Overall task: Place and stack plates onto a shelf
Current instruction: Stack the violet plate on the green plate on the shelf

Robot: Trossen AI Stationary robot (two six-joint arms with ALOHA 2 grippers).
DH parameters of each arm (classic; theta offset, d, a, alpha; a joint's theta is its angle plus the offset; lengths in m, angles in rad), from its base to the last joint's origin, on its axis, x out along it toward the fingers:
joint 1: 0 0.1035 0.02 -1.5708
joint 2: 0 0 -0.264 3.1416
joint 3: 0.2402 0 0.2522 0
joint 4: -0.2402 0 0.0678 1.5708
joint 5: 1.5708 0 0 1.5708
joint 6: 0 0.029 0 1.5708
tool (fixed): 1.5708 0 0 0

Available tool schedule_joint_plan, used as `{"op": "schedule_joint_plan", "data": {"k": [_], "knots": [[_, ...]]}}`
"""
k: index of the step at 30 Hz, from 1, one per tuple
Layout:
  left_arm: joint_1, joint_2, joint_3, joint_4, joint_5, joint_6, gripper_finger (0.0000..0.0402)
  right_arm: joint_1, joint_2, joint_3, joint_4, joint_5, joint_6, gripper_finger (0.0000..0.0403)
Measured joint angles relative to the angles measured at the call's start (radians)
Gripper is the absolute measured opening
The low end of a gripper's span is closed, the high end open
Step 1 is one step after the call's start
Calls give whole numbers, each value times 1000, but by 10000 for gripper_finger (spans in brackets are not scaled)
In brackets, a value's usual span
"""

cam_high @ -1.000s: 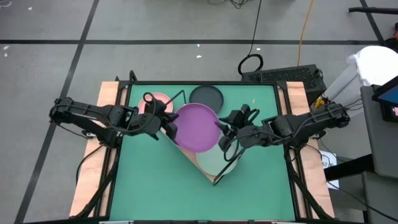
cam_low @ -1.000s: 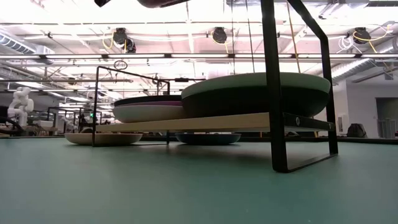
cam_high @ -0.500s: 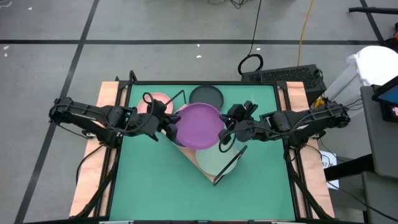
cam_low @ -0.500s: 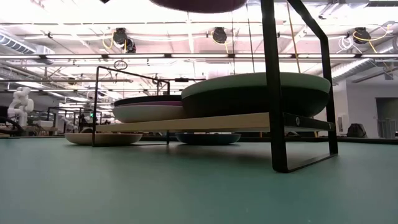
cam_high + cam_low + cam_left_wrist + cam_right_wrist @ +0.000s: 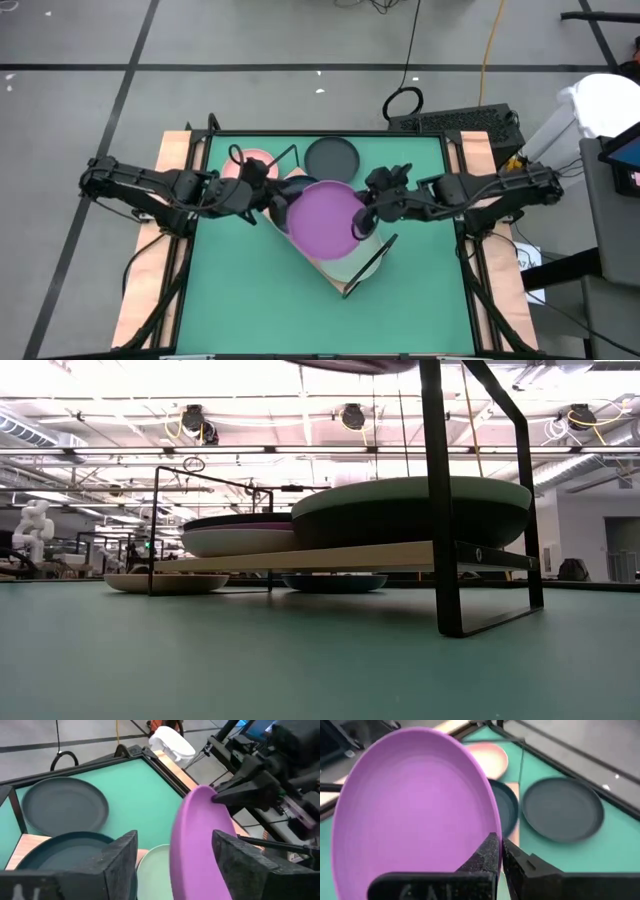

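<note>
Carrying is the step in hand: the right gripper (image 5: 362, 222) holds the purple plate (image 5: 325, 217) by its rim, fingers pinched thin across the edge, as the right wrist view shows plainly. The plate hangs in the air above the shelf (image 5: 330, 556), over the pale green plate (image 5: 410, 510) that sits at the shelf's near end; in the low view only the purple plate's underside shows, well clear of the green one.

The left gripper (image 5: 172, 865) waits just beside the purple plate on its other side, fingers spread wide and holding nothing, with the plate's edge showing between them in the left wrist view.

A dark teal plate (image 5: 65, 852) lies on the shelf's other end, with a pink plate (image 5: 252, 162) and a dark grey plate (image 5: 331, 156) flat on the green table (image 5: 250, 300) beyond.

By my reading, the next move calls for levelling the purple plate, centring it over the pale green one and lowering it until it nests, then letting go. The wire frame (image 5: 435, 500) at the shelf's end stands near the carrying arm, so the descent wants care.
</note>
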Motion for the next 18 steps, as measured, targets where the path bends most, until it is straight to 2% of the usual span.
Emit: {"op": "schedule_joint_plan", "data": {"k": [12, 18], "knots": [[-30, 0, 0, 39, -8, 23, 247, -69, 0, 0, -128, -149, 3, 0], [-33, 0, 0, 39, -9, 23, 245, -86, 0, -31, -130, -176, 8, 0]]}}
